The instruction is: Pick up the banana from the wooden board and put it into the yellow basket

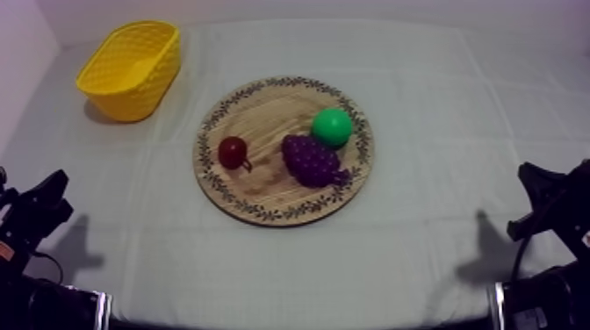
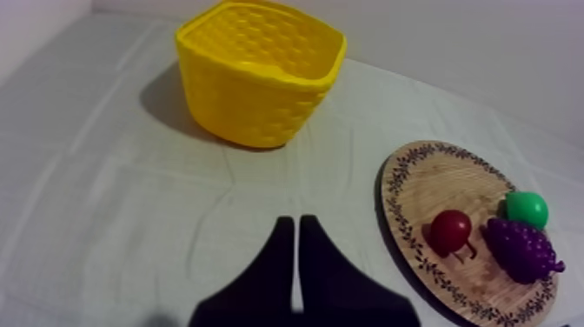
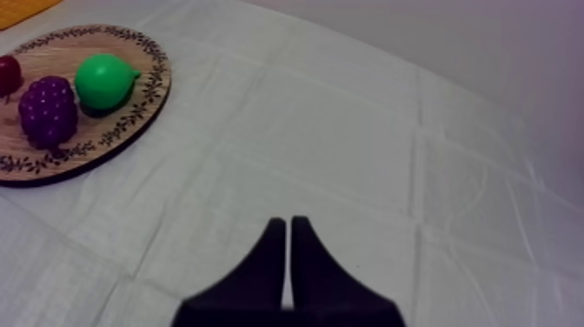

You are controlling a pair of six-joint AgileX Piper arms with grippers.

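Observation:
The round wooden board [image 1: 263,110] lies mid-table and carries a small red fruit [image 1: 233,151], a purple bunch of grapes [image 1: 312,160] and a green pear [image 1: 332,126]. The yellow basket [image 1: 140,88] stands at the far left. My left gripper [image 1: 53,197] hovers above the table at the left edge, far from the board. In its wrist view its fingers lie together, shut [image 2: 295,222], short of the basket [image 2: 252,104] and the board [image 2: 434,183]. My right gripper [image 1: 536,180] hovers above the table at the right edge, likewise shut [image 3: 288,223], with the board [image 3: 69,48] well off to its side.
Grey-white cloth covers the table, with open room between both grippers and the board. In the right wrist view the pear [image 3: 104,80], the grapes [image 3: 48,109] and the red fruit [image 3: 7,74] sit on the board. A pale wall rises behind the table.

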